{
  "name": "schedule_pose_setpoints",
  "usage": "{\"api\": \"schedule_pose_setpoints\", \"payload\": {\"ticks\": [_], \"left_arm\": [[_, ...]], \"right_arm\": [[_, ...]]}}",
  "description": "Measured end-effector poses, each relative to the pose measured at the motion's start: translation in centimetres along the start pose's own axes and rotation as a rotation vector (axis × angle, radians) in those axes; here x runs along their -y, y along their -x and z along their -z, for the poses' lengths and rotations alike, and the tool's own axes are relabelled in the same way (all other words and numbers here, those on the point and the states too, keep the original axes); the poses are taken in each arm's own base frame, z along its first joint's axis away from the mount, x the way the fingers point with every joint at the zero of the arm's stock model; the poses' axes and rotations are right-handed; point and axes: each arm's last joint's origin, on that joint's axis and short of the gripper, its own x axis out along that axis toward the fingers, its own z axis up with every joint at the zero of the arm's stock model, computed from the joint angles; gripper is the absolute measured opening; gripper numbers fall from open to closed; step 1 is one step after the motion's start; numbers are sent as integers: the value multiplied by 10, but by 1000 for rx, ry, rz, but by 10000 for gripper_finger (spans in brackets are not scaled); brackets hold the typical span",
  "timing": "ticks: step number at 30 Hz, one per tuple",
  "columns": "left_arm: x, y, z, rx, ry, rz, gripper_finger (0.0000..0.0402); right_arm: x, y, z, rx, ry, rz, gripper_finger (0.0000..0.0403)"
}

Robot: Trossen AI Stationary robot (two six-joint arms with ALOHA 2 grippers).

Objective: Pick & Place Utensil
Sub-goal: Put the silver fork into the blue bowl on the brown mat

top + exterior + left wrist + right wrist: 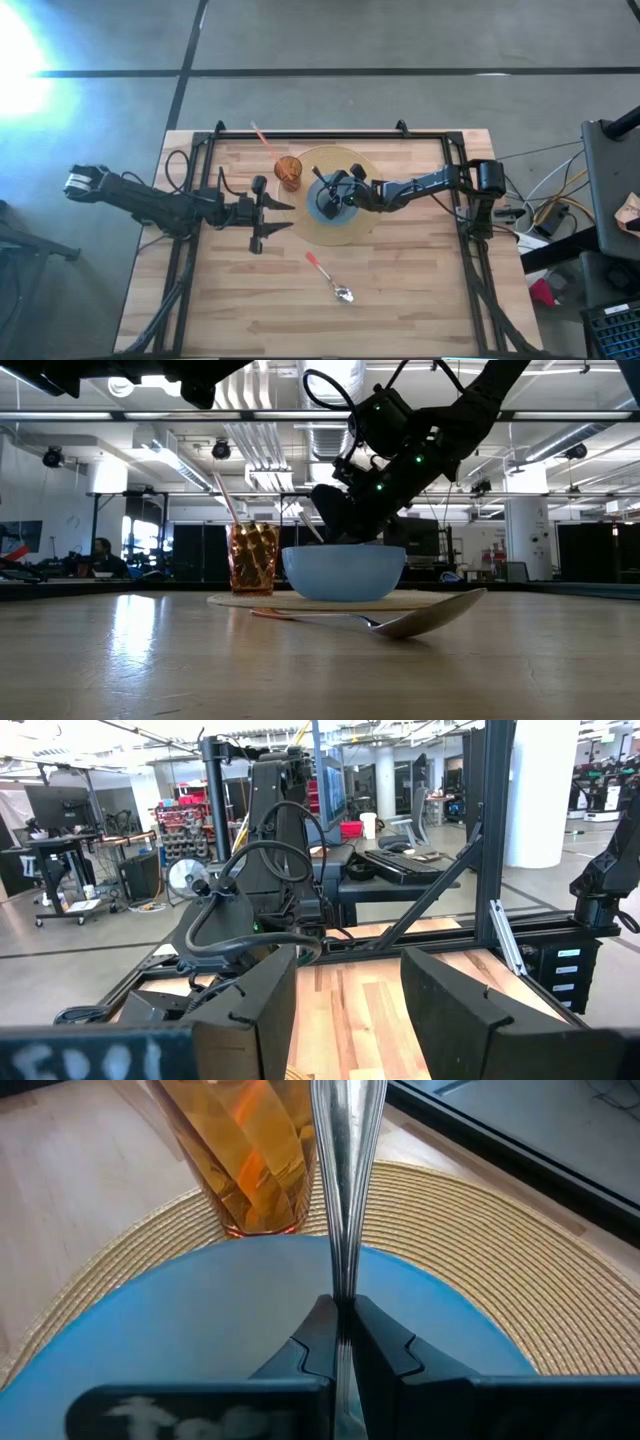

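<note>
The work surface is a light wooden plank table top [400, 290] edged by a black metal frame [330, 134], standing on a grey concrete floor [330, 40] crossed by dark seams. A round woven straw placemat [352, 232] lies at table centre. On it sit a pale blue bowl [344, 572] and, beside that, an amber faceted plastic tumbler [289, 172] holding an orange-pink straw [264, 138]. A silver spoon with a red handle [330, 278] lies on bare wood nearer the front edge, its handle end just off the mat.

The right gripper [342, 1342] hangs over the blue bowl, fingers clenched on a ribbed silver utensil handle [346, 1190] that stands roughly upright between them, the tumbler just beyond. The left gripper [277, 216] waits above the table left of the mat, fingers spread and empty.

Beyond the table the low view shows an open workshop with exposed ceiling ducts and strip lights; a person [100, 558] sits at far left. The left wrist view shows desks, monitors and shelving. A white label on each wrist camera housing is too blurred to read.
</note>
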Motion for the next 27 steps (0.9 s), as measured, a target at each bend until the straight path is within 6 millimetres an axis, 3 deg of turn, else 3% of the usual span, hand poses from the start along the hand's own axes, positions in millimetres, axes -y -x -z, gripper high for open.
{"api": "schedule_pose_setpoints", "payload": {"ticks": [27], "left_arm": [[0, 0, 0, 0, 0, 0, 175]], "right_arm": [[1, -1, 2, -31, 8, -22, 13]]}}
